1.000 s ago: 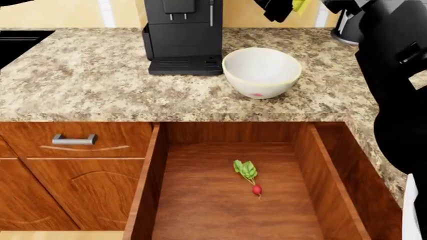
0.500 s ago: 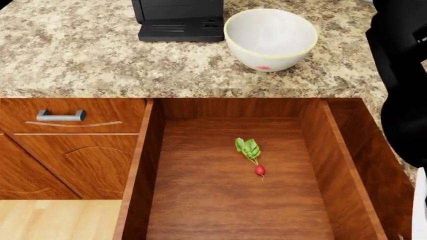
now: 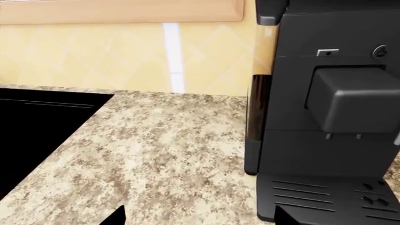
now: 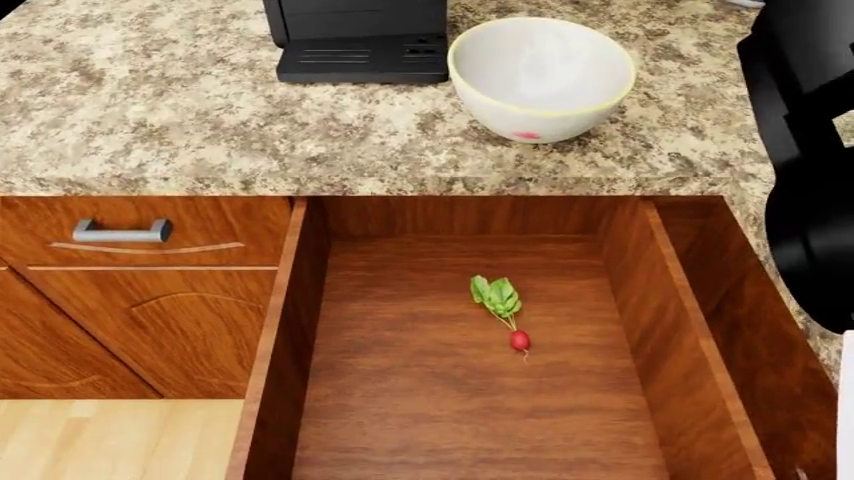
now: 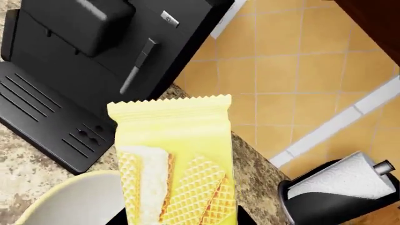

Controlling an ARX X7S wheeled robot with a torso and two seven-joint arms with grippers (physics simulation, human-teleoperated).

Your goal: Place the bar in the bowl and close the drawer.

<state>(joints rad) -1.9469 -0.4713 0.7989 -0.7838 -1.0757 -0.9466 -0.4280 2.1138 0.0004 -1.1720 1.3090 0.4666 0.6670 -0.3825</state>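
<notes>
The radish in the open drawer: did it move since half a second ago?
No. The radish lies at the same spot on the drawer floor, equally far from the side walls.

I see a speckled granite countertop point(image 4: 174, 110) with a black coffee machine point(image 4: 358, 40) at its far edge. Yellow-tan tiled wall point(image 3: 93, 51) behind. A paper towel roll point(image 5: 340, 180) stands near that wall. Reddish wood cabinet front point(image 4: 127, 300) lower left, pale wood floor point(image 4: 114, 440) below it.

We see a home kitchen: granite counter point(image 4: 200, 110), black coffee machine point(image 3: 325, 117), tiled wall point(image 5: 300, 61), paper towel roll point(image 5: 340, 180), wooden cabinet fronts point(image 4: 120, 300).
</notes>
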